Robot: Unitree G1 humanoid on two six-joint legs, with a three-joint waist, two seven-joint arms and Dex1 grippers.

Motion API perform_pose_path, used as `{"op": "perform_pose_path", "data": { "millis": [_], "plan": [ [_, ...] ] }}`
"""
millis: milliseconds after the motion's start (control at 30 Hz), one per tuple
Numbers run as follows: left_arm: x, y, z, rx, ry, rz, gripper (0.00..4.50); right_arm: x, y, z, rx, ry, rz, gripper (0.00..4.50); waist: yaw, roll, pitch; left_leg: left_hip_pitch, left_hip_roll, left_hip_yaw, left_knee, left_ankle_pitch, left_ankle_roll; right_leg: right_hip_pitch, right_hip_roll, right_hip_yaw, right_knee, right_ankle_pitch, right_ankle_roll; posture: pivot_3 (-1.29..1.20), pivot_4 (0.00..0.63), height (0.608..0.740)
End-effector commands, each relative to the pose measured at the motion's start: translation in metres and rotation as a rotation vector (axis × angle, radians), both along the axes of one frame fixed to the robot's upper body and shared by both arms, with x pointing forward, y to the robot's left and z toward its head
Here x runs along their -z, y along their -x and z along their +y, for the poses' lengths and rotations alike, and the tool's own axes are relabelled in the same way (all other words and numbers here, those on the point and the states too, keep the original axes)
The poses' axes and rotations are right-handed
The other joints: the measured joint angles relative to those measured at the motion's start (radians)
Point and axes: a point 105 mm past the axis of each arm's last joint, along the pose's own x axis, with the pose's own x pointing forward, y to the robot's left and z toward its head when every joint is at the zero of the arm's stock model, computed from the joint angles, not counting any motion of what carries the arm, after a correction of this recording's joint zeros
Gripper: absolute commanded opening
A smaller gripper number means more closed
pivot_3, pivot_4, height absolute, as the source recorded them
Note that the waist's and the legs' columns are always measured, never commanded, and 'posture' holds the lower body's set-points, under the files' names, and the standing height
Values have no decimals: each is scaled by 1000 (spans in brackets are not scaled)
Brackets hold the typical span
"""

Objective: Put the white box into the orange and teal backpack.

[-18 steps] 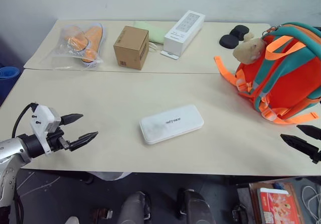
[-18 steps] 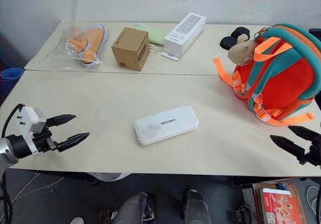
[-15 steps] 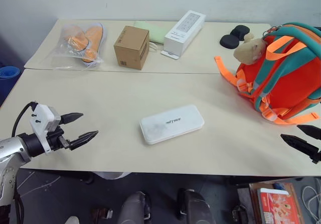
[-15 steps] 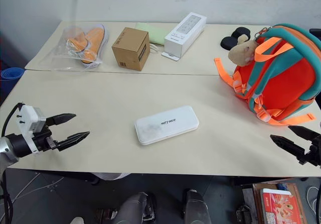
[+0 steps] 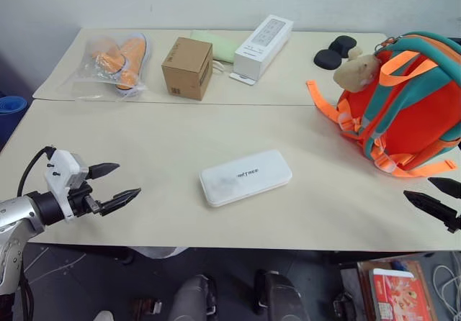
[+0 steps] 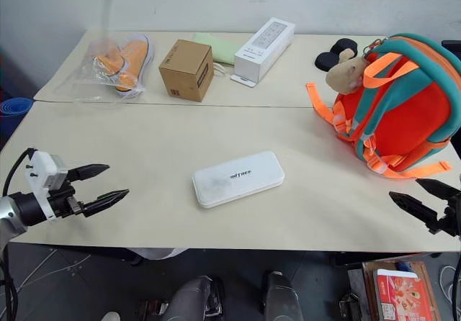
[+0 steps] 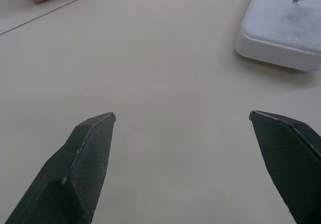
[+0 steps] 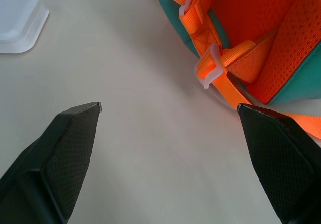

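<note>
Flat on the beige table [image 5: 144, 137] lies the white rounded plastic box [image 5: 245, 177], between the two claws and touched by neither. The left claw [image 5: 117, 185] hovers well to its left, fingers spread wide and empty, pointing toward it. The right claw [image 6: 420, 200] hangs at the table's right edge, equally wide and empty, just in front of the rounded orange fabric backpack with teal trim [image 5: 407, 109], which lies beyond it.

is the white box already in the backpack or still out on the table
Still out. The white box lies flat on the table, apart from the orange and teal backpack; neither hand touches it.
</note>
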Motion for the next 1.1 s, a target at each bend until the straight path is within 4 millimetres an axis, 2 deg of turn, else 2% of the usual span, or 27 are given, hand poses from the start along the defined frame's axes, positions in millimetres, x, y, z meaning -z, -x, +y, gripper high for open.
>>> {"op": "perform_pose_path", "data": {
  "millis": [33,67,133,233,400,533,567,700,900,1100],
  "plan": [
    [-11,6,-22,103,10,-25,4500,-15,-9,19,-106,39,-32,4445,-1,0,0,0,0,0,0,0,0,0,0,0,0,0,0,0,150,740],
    [-10,8,-28,130,11,-20,4130,-15,-12,27,-147,46,-30,4292,-1,0,0,0,0,0,0,0,0,0,0,0,0,0,0,0,150,740],
    [-5,12,-44,216,-14,0,3696,-14,-19,48,-237,61,-24,3933,-2,0,0,0,0,0,0,0,0,0,0,0,1,0,0,0,150,740],
    [1,13,-57,283,-47,20,2766,-11,-29,69,-326,86,-12,2956,0,0,0,0,0,0,0,1,-1,0,1,1,1,0,0,0,150,740],
    [16,2,-78,366,-91,35,1295,-8,-56,122,-503,45,-24,1331,0,0,0,0,0,1,2,1,-1,-1,1,-2,3,0,0,0,150,740],
    [20,-3,-88,400,-99,26,206,-3,-75,142,-543,48,-19,154,-1,0,0,-1,0,1,1,1,-2,-2,2,-4,3,0,-1,0,150,740],
    [21,-5,-90,404,-107,22,79,-1,-81,143,-532,52,-17,25,-1,0,0,-1,0,2,2,2,0,-2,2,-5,3,0,0,0,150,740],
    [31,-13,-96,414,-148,21,79,6,-101,154,-505,78,-19,25,0,0,0,-1,0,3,3,4,5,-2,3,-7,4,0,0,0,150,740],
    [39,-29,-106,400,-139,27,79,25,-112,174,-529,121,20,25,-1,0,0,-1,0,3,4,5,5,-3,3,-7,7,0,0,0,150,740],
    [36,-39,-102,384,-125,28,79,26,-111,183,-536,94,7,25,-2,0,0,-1,0,4,4,5,5,-3,4,-7,9,0,0,0,150,740]
  ]
}}
